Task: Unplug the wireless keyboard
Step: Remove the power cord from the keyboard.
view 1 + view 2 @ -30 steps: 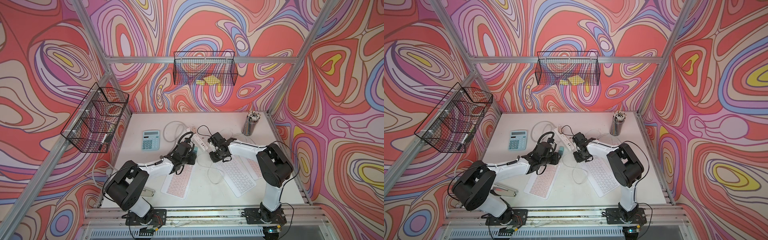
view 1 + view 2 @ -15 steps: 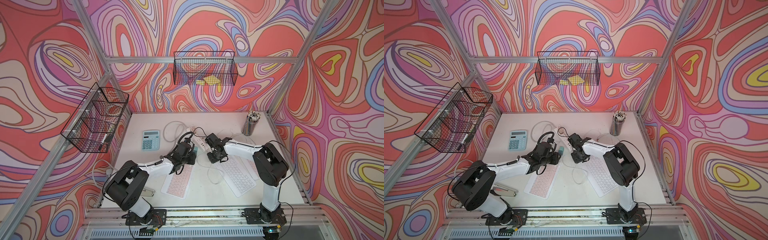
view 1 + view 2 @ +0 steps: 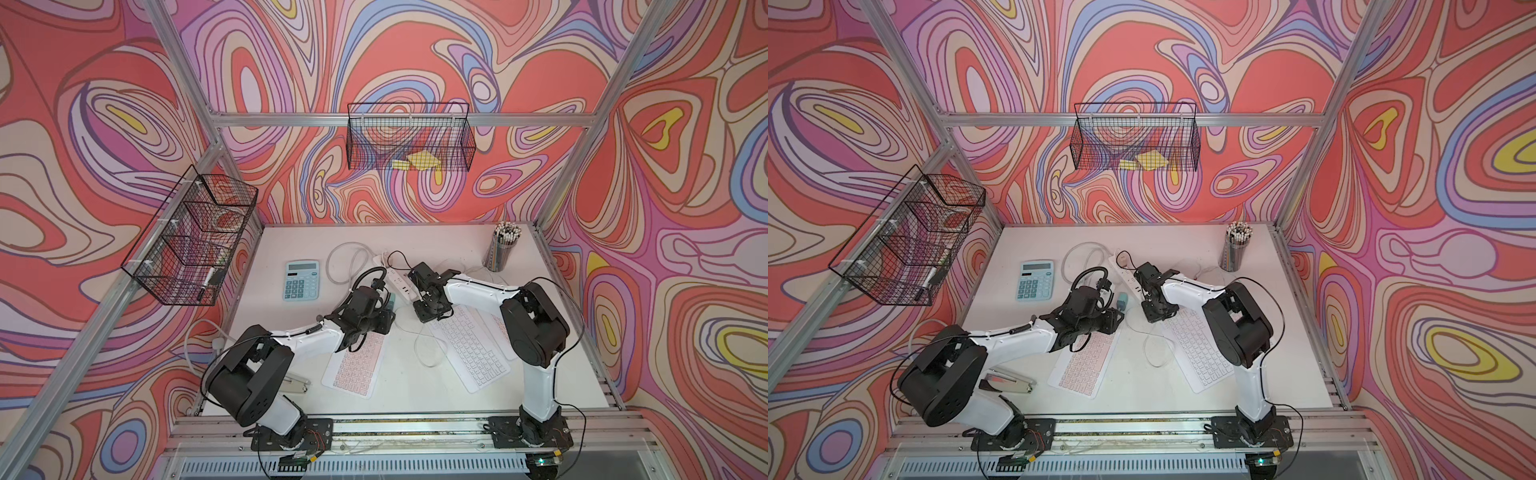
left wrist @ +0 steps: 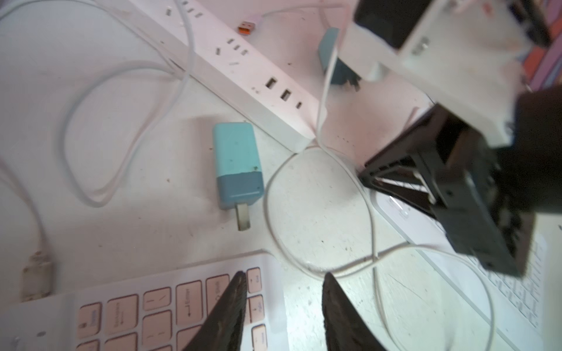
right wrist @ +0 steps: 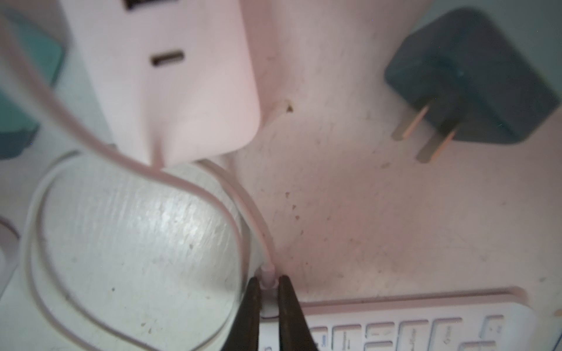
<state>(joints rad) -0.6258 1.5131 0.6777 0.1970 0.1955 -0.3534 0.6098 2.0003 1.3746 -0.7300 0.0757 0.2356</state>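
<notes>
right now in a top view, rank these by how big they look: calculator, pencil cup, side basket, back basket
1. side basket (nearest the camera, so its true size is unsure)
2. back basket
3. calculator and pencil cup: they look about alike, so no ranking

In both top views a white table [image 3: 415, 399] is carrying a power strip [image 3: 397, 282] at centre, with a blue charger [image 3: 1122, 300] lying just beside it. A calculator [image 3: 301, 280] is lying to their left and a pencil cup [image 3: 503, 249] is standing upper right. Lower down, a pink-keyed keyboard [image 3: 355, 365], a white keyboard [image 3: 469, 349], a white cable [image 3: 426, 351] looping between them, and a stapler [image 3: 1007, 382] at lower left are lying.
</notes>
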